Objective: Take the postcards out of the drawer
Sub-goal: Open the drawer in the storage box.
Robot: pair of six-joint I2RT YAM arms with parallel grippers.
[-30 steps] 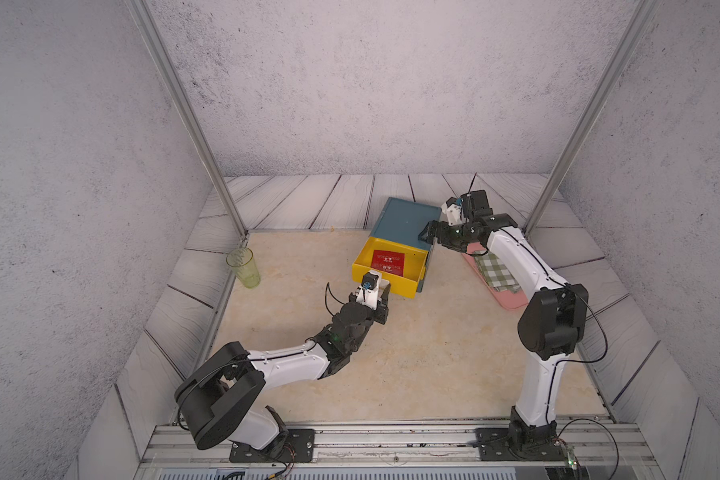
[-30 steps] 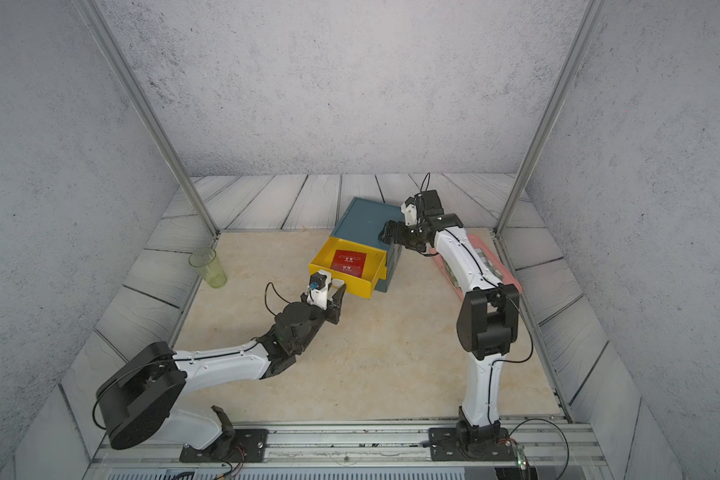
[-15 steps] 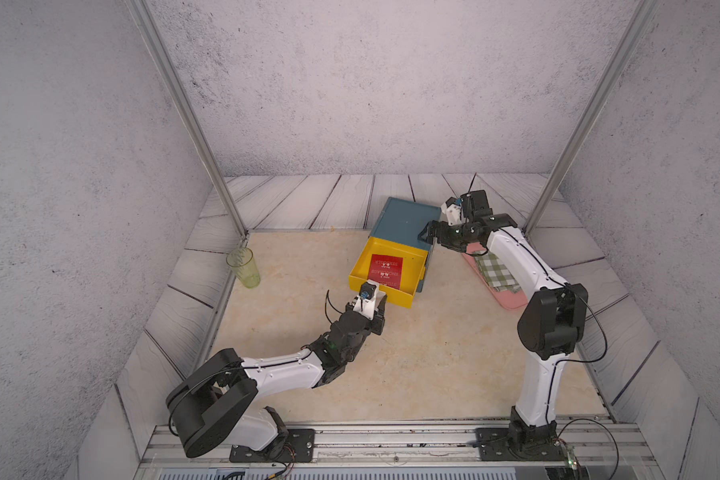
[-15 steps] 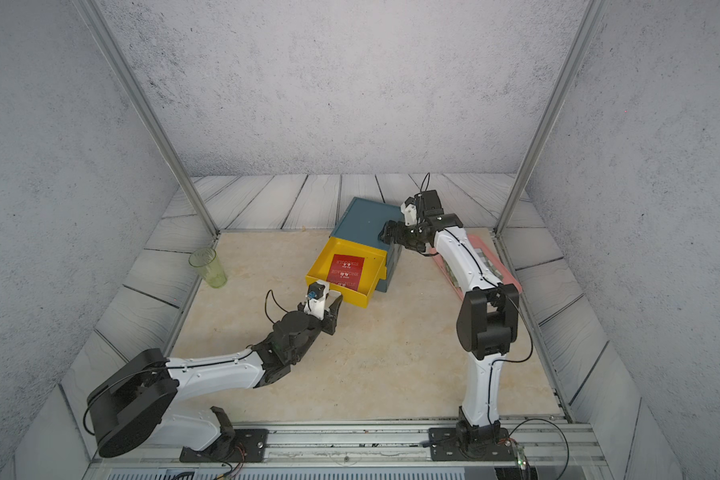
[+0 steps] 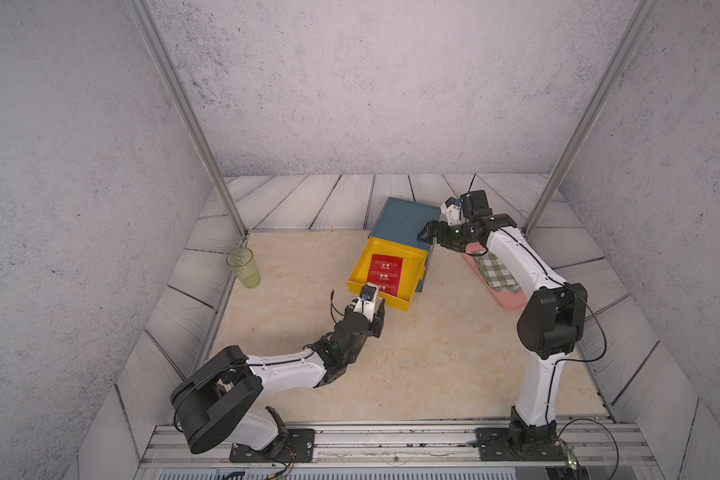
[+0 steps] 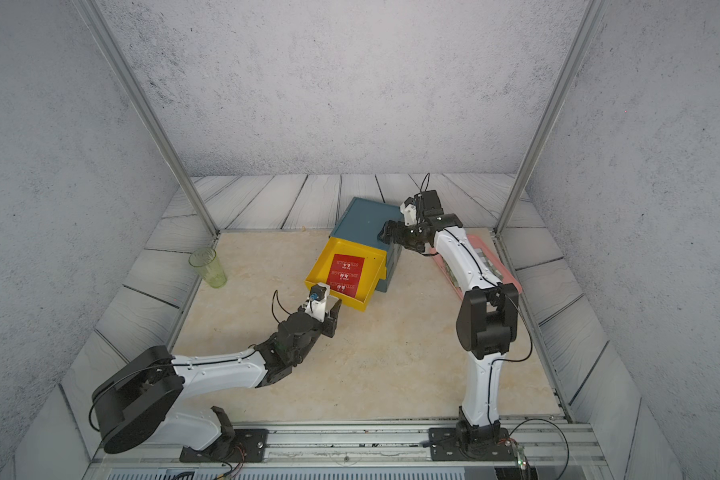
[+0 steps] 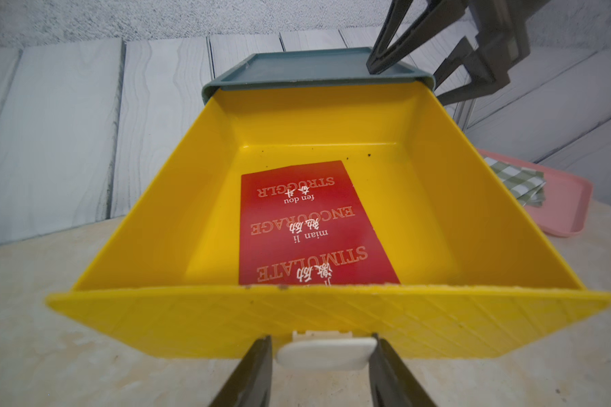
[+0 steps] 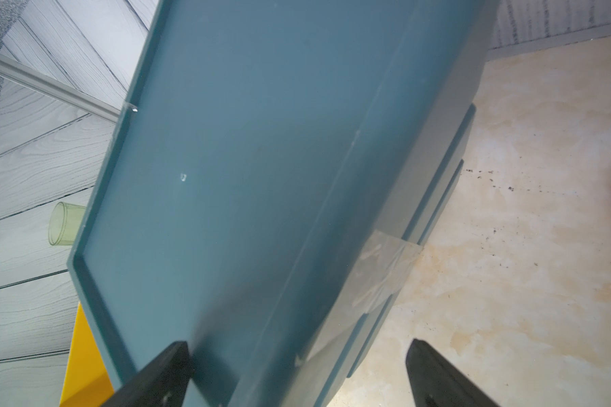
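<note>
Left gripper (image 7: 321, 339) at the drawer handle, postcards in plain sight!

Its fingers (image 7: 258, 366) stand half apart on either side of the white handle (image 7: 325, 354) on the yellow drawer (image 7: 226, 317). Whether they pinch it or merely flank it, I cannot tell. In both top views the drawer juts out from the blue cabinet (image 5: 400, 220) toward 7 o'clock, and the red postcards (image 5: 385, 274) lie flat on its floor, white lettering up, near the front wall. Over at the cabinet's 3 o'clock edge, the right gripper (image 5: 429, 235) is spread wide and gripping nothing, with one finger over the cabinet top and the other off its side. At 4 o'clock from the cabinet sits a pink tray (image 5: 512, 301) carrying a green-checked cloth (image 5: 495, 270). Way out at 9 o'clock on the table (image 5: 433, 353) stands a green cup (image 5: 244, 268).
</note>
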